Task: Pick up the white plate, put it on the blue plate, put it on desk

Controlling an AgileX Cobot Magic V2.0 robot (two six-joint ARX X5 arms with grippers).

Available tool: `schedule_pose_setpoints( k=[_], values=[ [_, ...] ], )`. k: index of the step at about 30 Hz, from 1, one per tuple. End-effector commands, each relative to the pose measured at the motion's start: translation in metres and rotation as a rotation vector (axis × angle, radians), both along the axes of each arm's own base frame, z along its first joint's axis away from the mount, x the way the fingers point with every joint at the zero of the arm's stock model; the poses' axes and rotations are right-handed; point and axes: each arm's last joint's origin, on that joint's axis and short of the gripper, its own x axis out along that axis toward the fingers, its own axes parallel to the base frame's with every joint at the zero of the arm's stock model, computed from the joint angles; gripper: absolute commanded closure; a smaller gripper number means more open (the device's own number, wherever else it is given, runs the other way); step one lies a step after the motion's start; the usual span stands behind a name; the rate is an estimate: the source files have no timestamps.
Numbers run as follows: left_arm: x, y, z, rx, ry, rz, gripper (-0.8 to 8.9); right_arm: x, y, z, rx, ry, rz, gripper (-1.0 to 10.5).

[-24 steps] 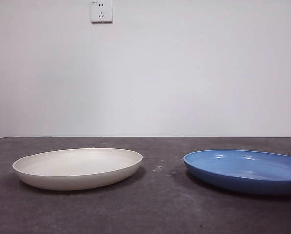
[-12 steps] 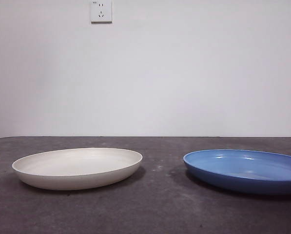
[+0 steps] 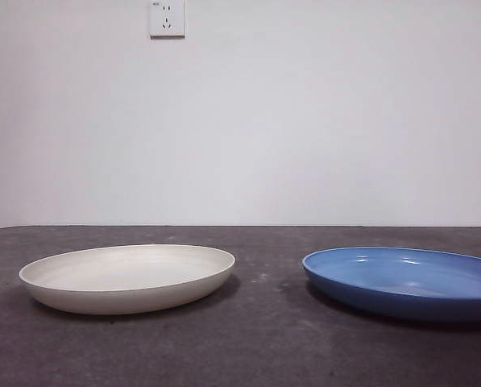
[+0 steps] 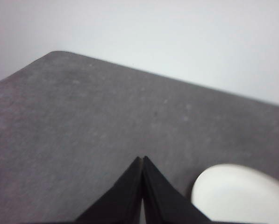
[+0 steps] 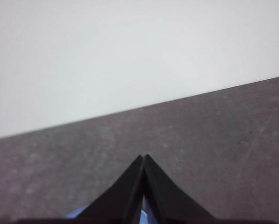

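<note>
The white plate [image 3: 127,277] lies on the desk [image 3: 256,347] at the left of the front view. The blue plate [image 3: 405,282] lies apart from it at the right, cut by the picture's edge. Neither gripper shows in the front view. My left gripper [image 4: 143,159] is shut and empty above the desk [image 4: 83,121], with part of the white plate [image 4: 237,196] beside its jaws. My right gripper [image 5: 144,157] is shut and empty above the desk [image 5: 214,130]; slivers of the blue plate [image 5: 143,217] show beneath its jaws.
A white wall [image 3: 304,121] with a power socket [image 3: 167,18] stands behind the desk's far edge. A gap of bare desk lies between the two plates.
</note>
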Motion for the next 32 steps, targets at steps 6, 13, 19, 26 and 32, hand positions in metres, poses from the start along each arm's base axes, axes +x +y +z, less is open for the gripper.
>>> schedule_pose_setpoints(
  k=[6,13,19,26,32],
  values=[
    [0.007,-0.004,0.052,-0.077,-0.015,-0.049,8.06,0.010,0.006,0.039,0.083,0.138,0.089,9.4],
    [0.023,-0.012,0.094,-0.090,0.089,-0.204,8.06,0.021,0.017,0.065,0.083,0.329,0.261,9.4],
    [0.038,-0.024,0.122,-0.105,0.156,-0.363,8.06,0.033,0.028,0.082,0.058,0.427,0.418,9.4],
    [0.046,-0.040,0.137,-0.103,0.259,-0.548,8.06,0.040,0.038,0.104,-0.025,0.523,0.544,9.4],
    [0.045,-0.049,0.129,-0.106,0.364,-0.647,8.06,0.040,0.041,0.117,-0.080,0.570,0.579,9.4]
  ],
)
